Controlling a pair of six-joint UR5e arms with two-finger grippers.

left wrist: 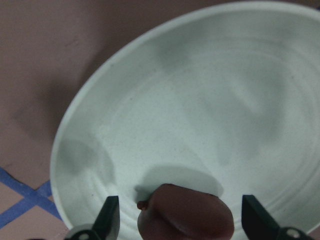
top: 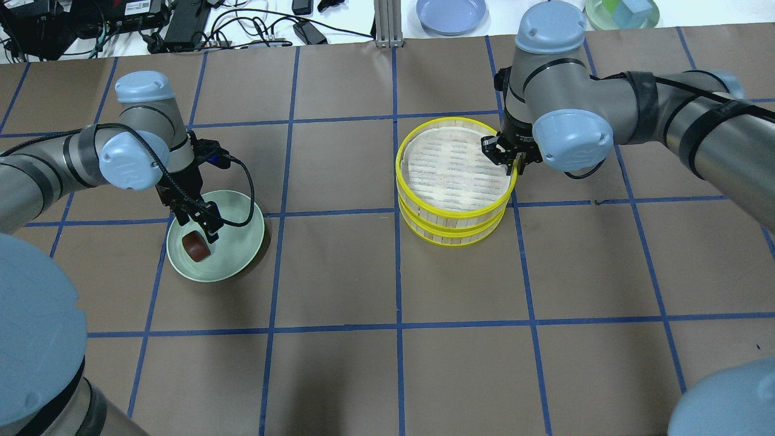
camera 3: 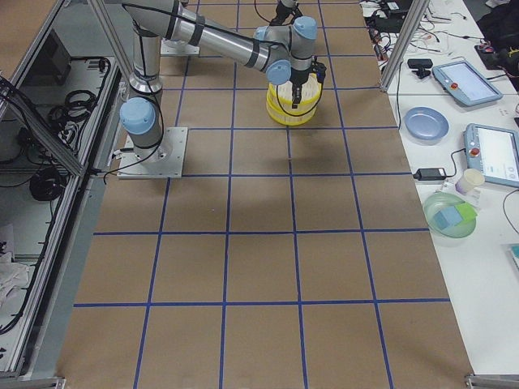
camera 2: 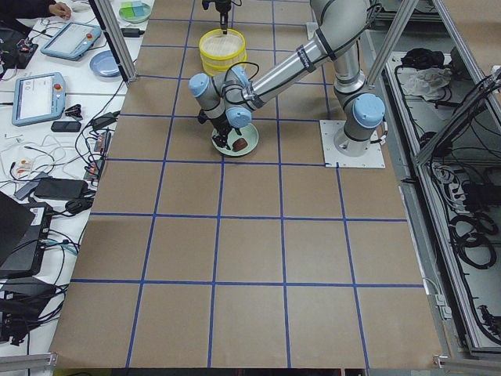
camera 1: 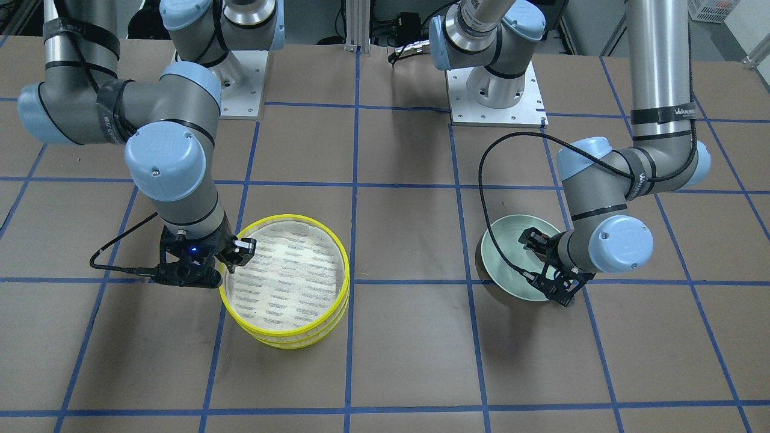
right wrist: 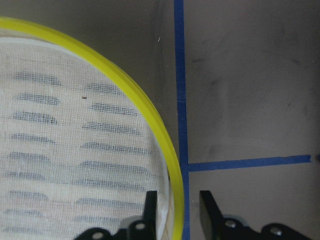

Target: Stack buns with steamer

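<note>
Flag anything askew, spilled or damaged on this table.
Nothing stands out. The yellow steamer stands upright and intact, the brown bun lies whole in the green plate, and no spill shows.

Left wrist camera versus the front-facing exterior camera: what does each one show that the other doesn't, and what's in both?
Only the left wrist view shows the dark reddish-brown bun clearly. It lies in the pale green plate, between the open fingers of the left gripper. In the front-facing view the left gripper hides most of it. Only the front-facing view shows the yellow steamer, with the right gripper at its rim. Both views show that plate, some of the bun and the left gripper.
</note>
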